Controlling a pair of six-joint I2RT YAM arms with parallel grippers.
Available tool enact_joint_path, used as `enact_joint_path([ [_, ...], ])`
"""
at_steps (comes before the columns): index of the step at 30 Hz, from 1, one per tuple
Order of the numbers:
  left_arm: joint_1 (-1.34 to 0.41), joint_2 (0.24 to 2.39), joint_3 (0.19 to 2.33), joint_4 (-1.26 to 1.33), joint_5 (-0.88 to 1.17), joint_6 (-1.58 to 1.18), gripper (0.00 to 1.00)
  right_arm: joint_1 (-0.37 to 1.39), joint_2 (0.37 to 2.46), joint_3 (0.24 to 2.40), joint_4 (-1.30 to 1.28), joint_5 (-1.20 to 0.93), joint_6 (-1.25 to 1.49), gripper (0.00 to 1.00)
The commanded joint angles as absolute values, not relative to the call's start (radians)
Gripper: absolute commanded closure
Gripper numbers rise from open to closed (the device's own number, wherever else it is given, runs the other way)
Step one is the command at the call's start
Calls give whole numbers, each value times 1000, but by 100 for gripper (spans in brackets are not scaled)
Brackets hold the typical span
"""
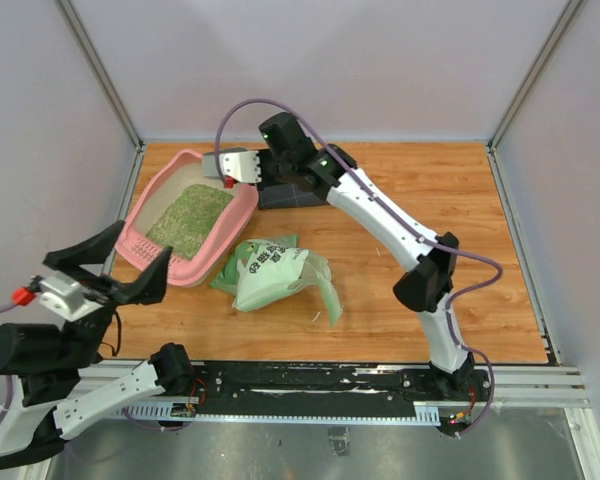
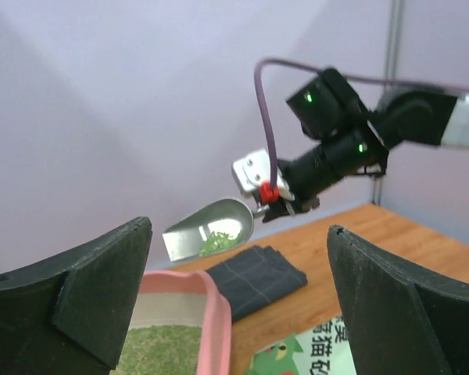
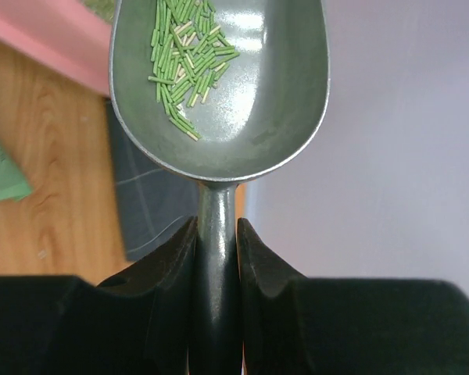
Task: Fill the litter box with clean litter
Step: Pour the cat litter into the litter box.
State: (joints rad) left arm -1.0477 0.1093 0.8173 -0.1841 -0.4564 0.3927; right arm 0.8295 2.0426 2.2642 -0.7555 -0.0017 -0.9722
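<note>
- The pink plastic rectangular litter box [image 1: 242, 208] sits at the far left of the wooden bench [image 1: 430, 200]. Its long axis runs diagonally from near-left to far-right, and greenish-tan clean litter [image 1: 190, 215] covers its floor.
- The right gripper [image 3: 216, 234] has its jaws pinching the handle of a grey metal scoop [image 3: 219, 86]. The bowl hovers by the box's far-right corner and holds a small heap of pellets.
- The box lies below and left of the bowl, so tipping that way looks like the next move.
- The right arm stretches far across the bench.
- The left gripper [image 2: 238, 234] has its jaws spread wide and empty, raised near the box's near end.
</note>
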Motion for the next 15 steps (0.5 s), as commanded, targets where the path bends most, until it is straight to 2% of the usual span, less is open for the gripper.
enact_joint_path([
  [1,-1049,90,898,-210,-624,366,1,881,2187,2492,-744,103,-1200,99],
  [3,-1050,85,923,-224,-638,374,1,906,2225,2486,-670,156,-1307,99],
  [7,-1050,59,948,-218,-637,379,1,949,2253,2329,-395,276,-1628,99],
  [11,-1050,42,957,-198,-636,392,1,963,2345,2469,-362,306,-1782,99],
  [15,-1049,42,966,-204,-643,405,1,975,2302,2337,-219,310,-2014,99],
])
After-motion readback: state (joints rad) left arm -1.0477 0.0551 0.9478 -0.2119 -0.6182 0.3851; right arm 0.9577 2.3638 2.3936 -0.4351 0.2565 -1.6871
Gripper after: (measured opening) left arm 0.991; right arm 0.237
